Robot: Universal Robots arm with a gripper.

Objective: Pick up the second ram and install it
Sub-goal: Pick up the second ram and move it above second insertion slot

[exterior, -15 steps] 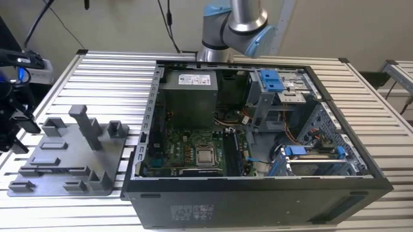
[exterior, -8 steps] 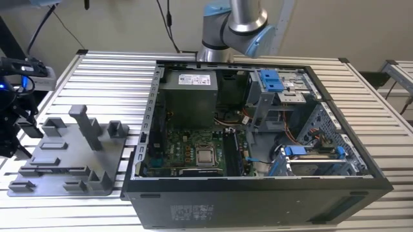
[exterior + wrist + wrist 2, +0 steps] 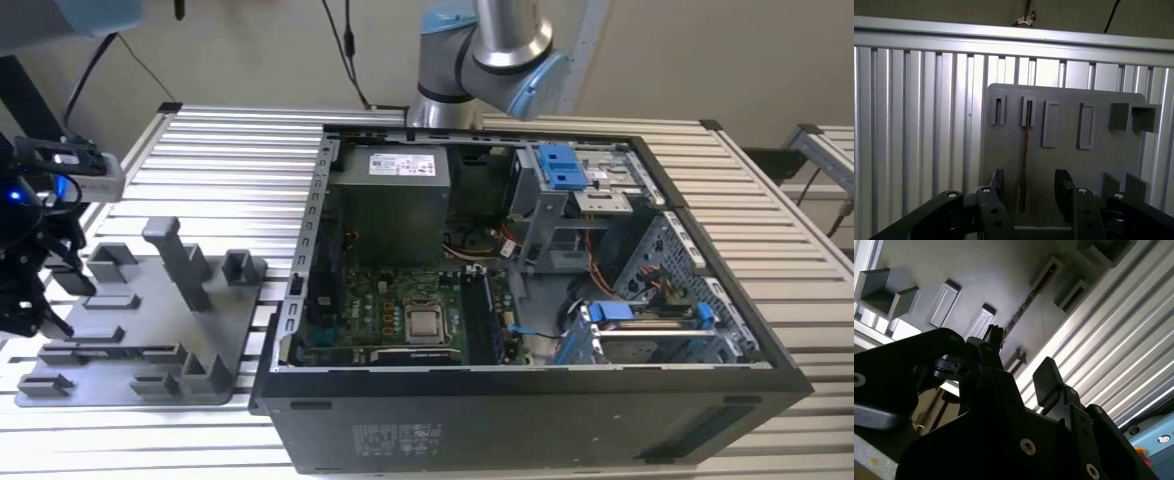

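Observation:
The second ram (image 3: 1024,150) stands on edge in a slot of the grey tray (image 3: 1069,165), seen as a thin dark strip. In the exterior view the second ram (image 3: 114,352) lies along the near part of the tray (image 3: 147,310). My black gripper (image 3: 1029,187) is open above the tray, and the strip lines up with the gap between its fingers without touching them. In the second wrist view the gripper (image 3: 1021,365) hangs short of the ram (image 3: 1021,315). The gripper (image 3: 51,300) is at the exterior view's left, over the tray's left end.
An open computer case (image 3: 534,410) fills the exterior view's right, with the motherboard (image 3: 400,310) on its floor and a power supply (image 3: 390,200) behind. Upright posts (image 3: 167,255) rise from the tray. Everything rests on a slatted metal table (image 3: 227,160). The arm's base (image 3: 481,60) stands behind the case.

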